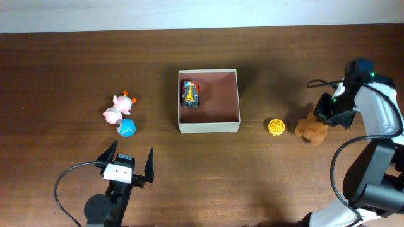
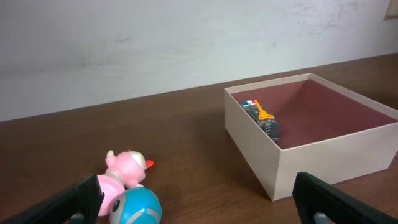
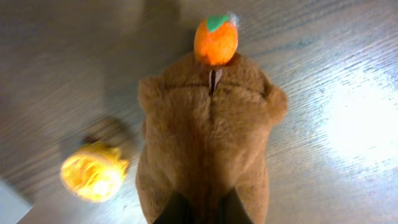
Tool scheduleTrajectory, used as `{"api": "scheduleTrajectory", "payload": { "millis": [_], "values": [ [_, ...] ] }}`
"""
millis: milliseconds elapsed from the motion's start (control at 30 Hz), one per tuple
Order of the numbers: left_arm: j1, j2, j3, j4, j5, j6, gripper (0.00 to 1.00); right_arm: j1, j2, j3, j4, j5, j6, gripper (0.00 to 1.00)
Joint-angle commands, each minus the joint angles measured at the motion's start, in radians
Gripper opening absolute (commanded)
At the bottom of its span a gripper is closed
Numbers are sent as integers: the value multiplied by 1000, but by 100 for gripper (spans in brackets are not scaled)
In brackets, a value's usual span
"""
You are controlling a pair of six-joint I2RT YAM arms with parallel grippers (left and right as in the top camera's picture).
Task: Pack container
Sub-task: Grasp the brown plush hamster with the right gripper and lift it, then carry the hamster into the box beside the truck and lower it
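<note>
Container [image 1: 209, 127] sits at the middle of the overhead frame on the brown tabletop [image 1: 57, 69]: a square, shallow cardboard box with cream walls and a pinkish-brown floor, open at the top. A small toy car [image 1: 190, 93] lies in its upper left corner. The box looks light and fairly stiff, with thin walls that would dent under a hard squeeze, and it would likely slide if nudged. A pinch over one wall's rim seems the best hold.

At the right edge, the right hand [image 1: 322, 121] hangs low over a brown plush toy [image 1: 312, 131]; it grips the plush. A yellow toy [image 1: 276, 127] lies just beside the plush. At lower left, the left hand [image 1: 132, 151] has its fingers spread wide and holds nothing, facing a pink toy animal [image 1: 117, 107] and a blue ball [image 1: 127, 128].
</note>
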Motion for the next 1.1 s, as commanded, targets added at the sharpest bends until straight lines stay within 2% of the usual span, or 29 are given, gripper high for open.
{"api": "scheduleTrajectory", "payload": {
  "millis": [0, 233, 400, 600, 733, 1067],
  "values": [
    [5, -8, -5, 1, 8, 13, 100, 37, 2, 171, -91, -72, -82, 4],
    [5, -8, -5, 1, 8, 13, 99, 157, 2, 504, -312, -156, -216, 4],
    [5, -8, -5, 1, 8, 13, 100, 311, 2, 649, -324, -198, -247, 4],
    [5, -8, -5, 1, 8, 13, 100, 499, 18, 645, -212, -184, -245, 4],
    [5, -8, -5, 1, 8, 13, 99, 605, 77, 644, -153, -104, -200, 4],
    [5, -8, -5, 1, 8, 13, 100, 671, 271, 644, -132, -55, -154, 4]
  ]
}}
